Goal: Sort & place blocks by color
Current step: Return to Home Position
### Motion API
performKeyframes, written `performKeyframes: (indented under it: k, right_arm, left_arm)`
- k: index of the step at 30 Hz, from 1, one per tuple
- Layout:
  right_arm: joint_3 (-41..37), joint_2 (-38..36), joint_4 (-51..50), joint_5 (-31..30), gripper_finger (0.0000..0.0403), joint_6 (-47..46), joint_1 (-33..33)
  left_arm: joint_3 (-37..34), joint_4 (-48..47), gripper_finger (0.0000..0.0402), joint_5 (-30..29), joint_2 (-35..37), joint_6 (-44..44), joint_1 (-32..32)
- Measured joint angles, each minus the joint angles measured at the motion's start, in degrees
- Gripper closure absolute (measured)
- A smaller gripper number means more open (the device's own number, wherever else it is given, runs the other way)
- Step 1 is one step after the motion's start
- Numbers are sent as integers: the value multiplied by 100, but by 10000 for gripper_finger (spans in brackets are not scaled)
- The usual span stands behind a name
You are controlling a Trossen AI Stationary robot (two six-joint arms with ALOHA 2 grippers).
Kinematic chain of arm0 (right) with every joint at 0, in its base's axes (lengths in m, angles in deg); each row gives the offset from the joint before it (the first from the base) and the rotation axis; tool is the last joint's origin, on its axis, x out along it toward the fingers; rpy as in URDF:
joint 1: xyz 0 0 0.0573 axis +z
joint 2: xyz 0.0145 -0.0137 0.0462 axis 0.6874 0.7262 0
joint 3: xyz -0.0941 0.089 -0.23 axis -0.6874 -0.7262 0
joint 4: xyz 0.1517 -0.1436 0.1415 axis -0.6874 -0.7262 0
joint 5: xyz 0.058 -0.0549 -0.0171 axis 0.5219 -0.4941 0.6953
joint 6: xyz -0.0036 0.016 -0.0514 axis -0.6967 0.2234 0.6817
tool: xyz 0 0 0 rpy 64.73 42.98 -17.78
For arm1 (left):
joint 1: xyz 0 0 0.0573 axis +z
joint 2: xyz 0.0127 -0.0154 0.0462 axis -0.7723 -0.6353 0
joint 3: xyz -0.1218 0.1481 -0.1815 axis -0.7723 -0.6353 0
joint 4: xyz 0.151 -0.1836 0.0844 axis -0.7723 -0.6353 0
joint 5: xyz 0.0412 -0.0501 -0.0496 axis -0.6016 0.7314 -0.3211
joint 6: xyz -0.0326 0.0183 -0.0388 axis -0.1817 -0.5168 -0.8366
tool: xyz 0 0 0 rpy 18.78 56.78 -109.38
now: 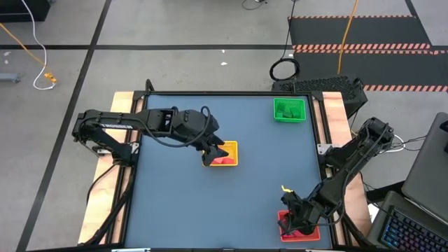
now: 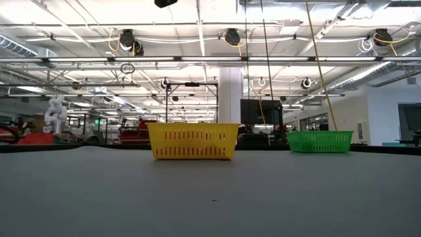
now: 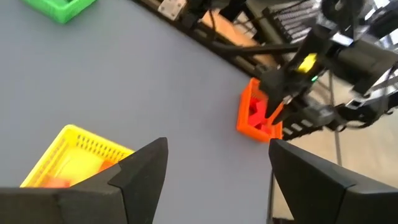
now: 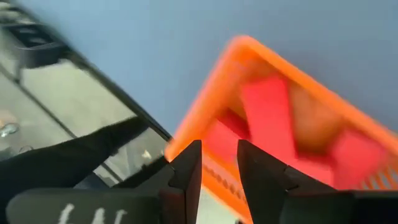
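with the red blocks [image 4: 267, 112] lying in the orange tray [image 4: 205, 102], we should lift the right pincer [image 4: 219, 149], narrowly parted and empty, straight up before drawing back, and raise the left pincer [image 3: 217, 146], wide open, clear of the yellow tray [image 3: 81, 140], so nothing is nudged.

The table top [image 1: 182, 203] is smooth and matt with a bare wood border [image 1: 122, 103], the yellow tray [image 2: 192, 141] and green tray [image 2: 320, 141] are slotted plastic, and the red blocks [image 3: 255, 113] look smooth.
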Motion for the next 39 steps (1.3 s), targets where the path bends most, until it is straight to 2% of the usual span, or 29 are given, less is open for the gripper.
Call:
performKeyframes:
  k: [4, 7, 11, 16, 21, 24, 26, 31, 32, 39]
  right_arm:
    - [0, -186, 88, -782, 307, 931, -54]
    - [-2, -477, -11, -1321, 307, 1742, -241]
    - [-2, -1095, -21, -2107, 307, 3522, -602]
    - [-2, -1895, 15, -2388, 307, 6259, -1002]
    - [-2, -2486, -240, -2625, 308, 7468, -1315]
    - [-2, -2814, -438, -2831, 315, 7732, -1412]
    - [-2, -3002, -446, -2890, 328, 8017, -1436]
    - [-26, -3488, -547, -2874, 391, 8573, -1437]
    - [-84, -3612, -554, -2861, 396, 8593, -1436]
    - [-1008, -4706, -178, -2419, 401, 8133, -1436]
  left_arm:
    - [0, -287, 121, -5, -2, 165, -47]
    - [0, -156, 121, -7, -2, 414, -112]
    - [0, 487, 121, -5, -2, 1070, -193]
    - [2, 1026, 121, -6, 0, 2286, -229]
    - [2, 1328, 130, -707, 0, 2521, -224]
    - [2, 1419, 172, -1069, 0, 2647, -224]
    - [2, 1415, 219, -1150, 2, 2825, -265]
    - [2, 1406, 375, -1156, 2, 3309, -346]
    - [2, 1409, 386, -1153, 4, 3323, -348]
    - [4, 963, 398, -948, 486, 3477, -348]
